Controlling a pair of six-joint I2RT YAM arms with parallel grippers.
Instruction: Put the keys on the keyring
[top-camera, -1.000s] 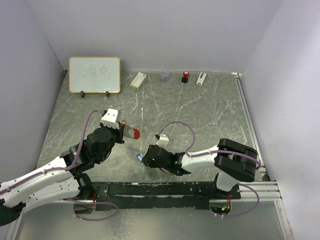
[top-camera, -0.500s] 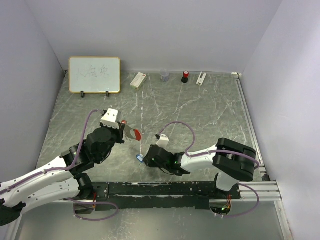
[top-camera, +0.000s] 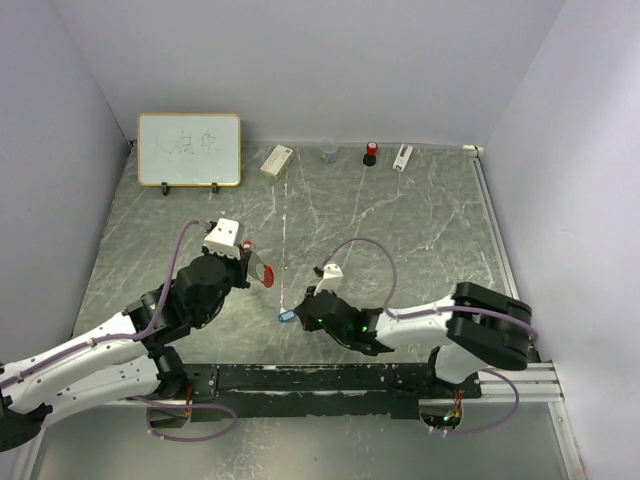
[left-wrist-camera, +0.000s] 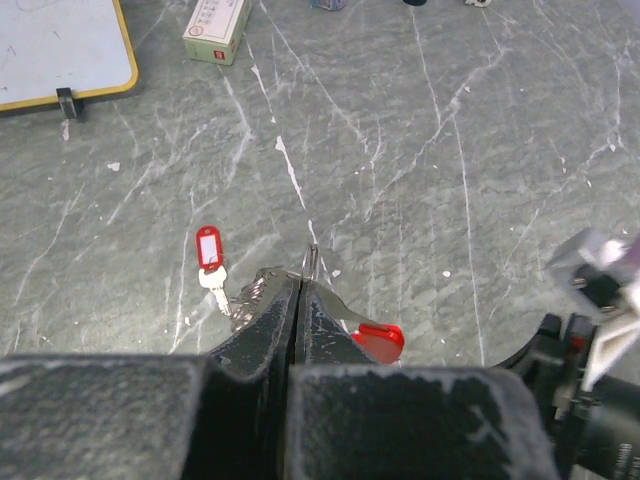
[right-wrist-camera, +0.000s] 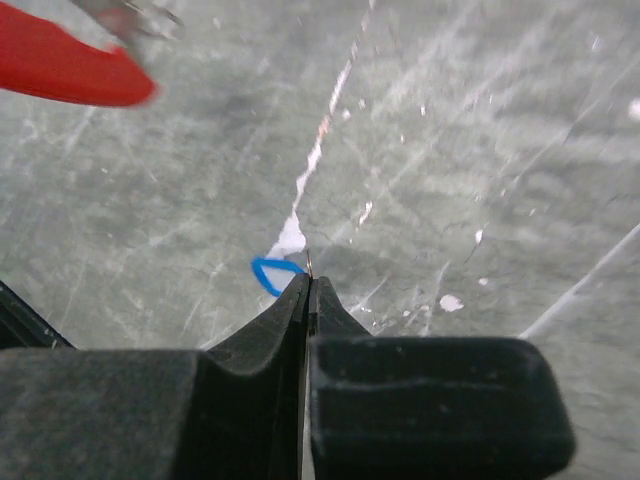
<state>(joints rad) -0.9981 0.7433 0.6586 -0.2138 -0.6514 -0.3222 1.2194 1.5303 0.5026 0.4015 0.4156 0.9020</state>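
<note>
Keyring (left-wrist-camera: 376, 341) pinched in left gripper (left-wrist-camera: 298, 288) (forearm stretched forward); right gripper (right-wrist-camera: 308, 290), held low, clamps blue key (right-wrist-camera: 271, 273).

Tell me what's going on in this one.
The left gripper is shut on the keyring, its red fob sticking out to one side. The right gripper is shut on the blue key, near the keyring but not yet on it. The red key lies loose on the table.
</note>
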